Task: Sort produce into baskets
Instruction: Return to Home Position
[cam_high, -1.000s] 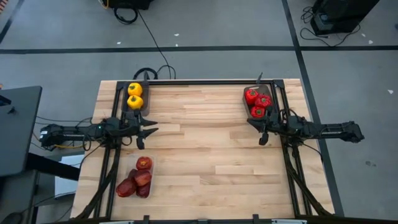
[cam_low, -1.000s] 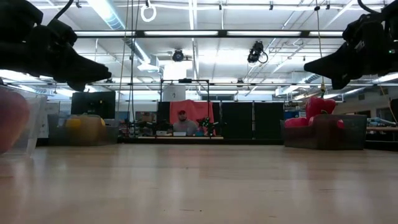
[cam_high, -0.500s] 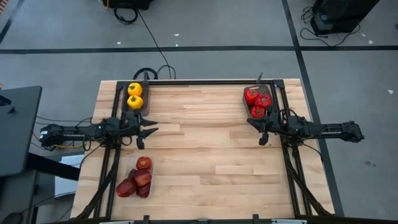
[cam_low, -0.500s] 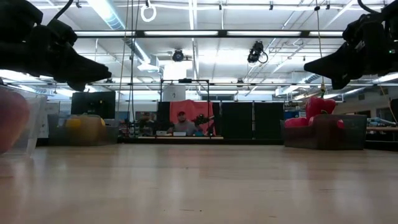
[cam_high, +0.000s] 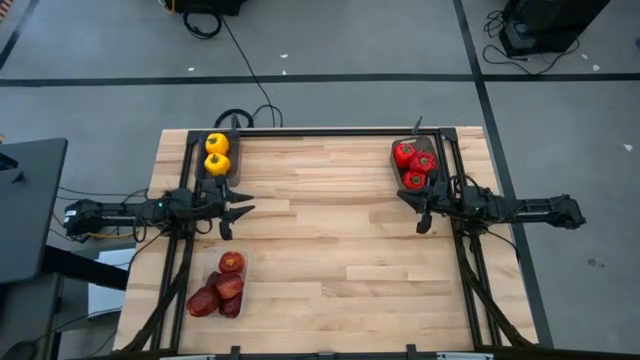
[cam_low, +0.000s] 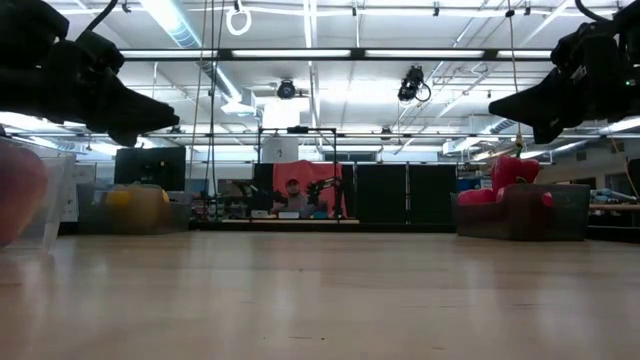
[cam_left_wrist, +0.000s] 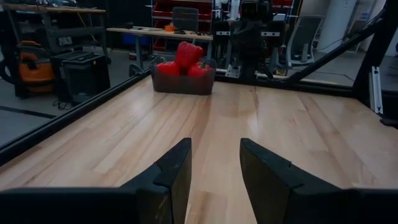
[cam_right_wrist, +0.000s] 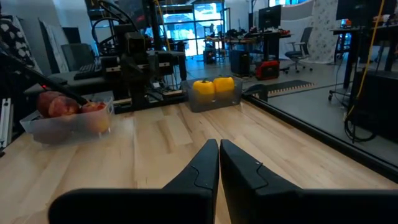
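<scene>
Two yellow bell peppers (cam_high: 216, 154) lie in a dark grey tray (cam_high: 201, 160) at the far left. Several red bell peppers (cam_high: 413, 163) fill a dark grey tray (cam_high: 397, 172) at the far right. Several maroon fruits (cam_high: 222, 287) lie in a clear plastic tray (cam_high: 240, 280) at the near left. My left gripper (cam_high: 244, 211) hovers open and empty at the left edge, above the table between the yellow and the clear tray. My right gripper (cam_high: 423, 224) hovers shut and empty at the right edge, just near of the red peppers.
The wooden tabletop (cam_high: 330, 240) lies bare between the two arms and the three trays. Black frame rails (cam_high: 330, 131) run along the far edge and both sides. In the low view, a person (cam_low: 292, 198) sits in the room beyond the table.
</scene>
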